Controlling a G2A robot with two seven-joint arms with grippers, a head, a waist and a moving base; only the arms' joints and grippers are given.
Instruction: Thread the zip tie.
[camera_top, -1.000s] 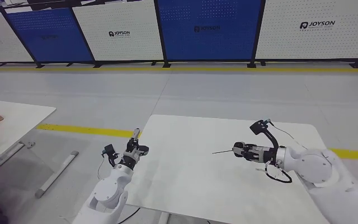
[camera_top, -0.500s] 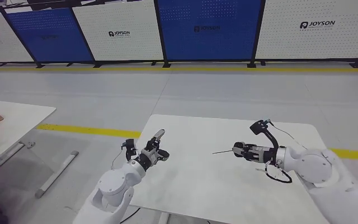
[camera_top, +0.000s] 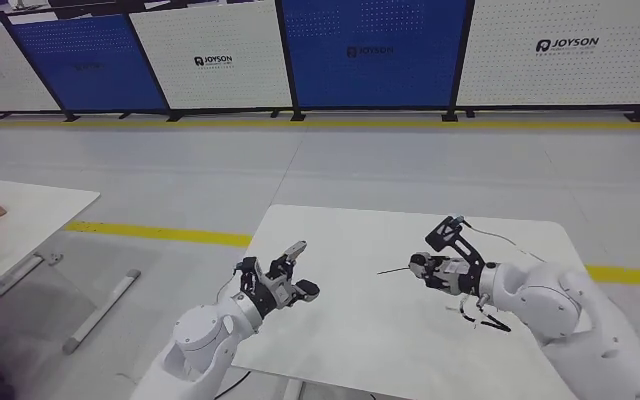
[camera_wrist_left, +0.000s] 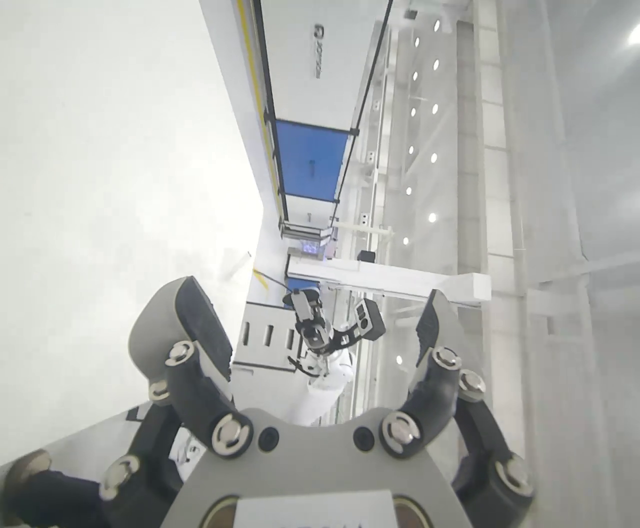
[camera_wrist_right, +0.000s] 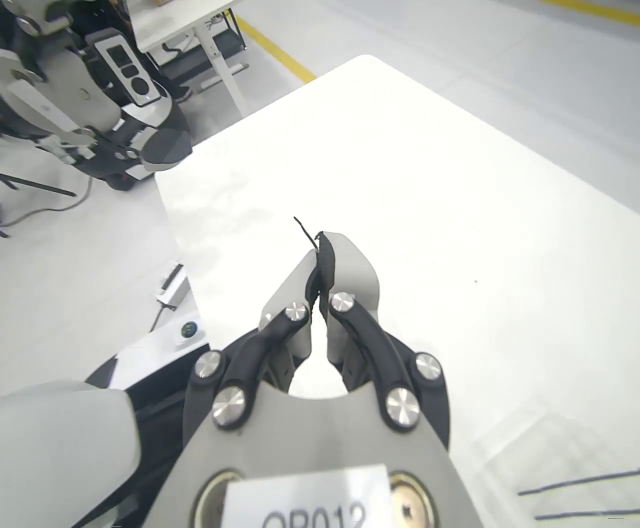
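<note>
Two arms are out over the white table (camera_top: 330, 345), and all the interest is in the gap between them! The right gripper (camera_top: 420, 268) is pinched tight on the zip tie (camera_top: 395, 270), a thin black strip held up above the tabletop on the robot's right side. Its pads are pressed together with a short black length poking out past the tips, and which end that is, head or tail, I can't make out, since whatever sits between the pads is hidden. Now look at how it lies: the long axis runs straight out from the right gripper's fingertips, roughly level across the table, and the free tip points almost directly at the left gripper (camera_top: 300, 270). That one hovers near the opposite side of the table, spread wide, nothing in it, its opening turned roughly back toward the strip. So the two face each other along one line, well apart, with a stretch of tabletop between. The right arm has the tie outright; the left merely has the loose tip aimed at it. I reckon the coming move hangs on closing that gap along the strip's own axis, so the tip runs in between the open fingers rather than glancing off one, and a strip that thin looks whippy enough to bend aside at a touch
</note>
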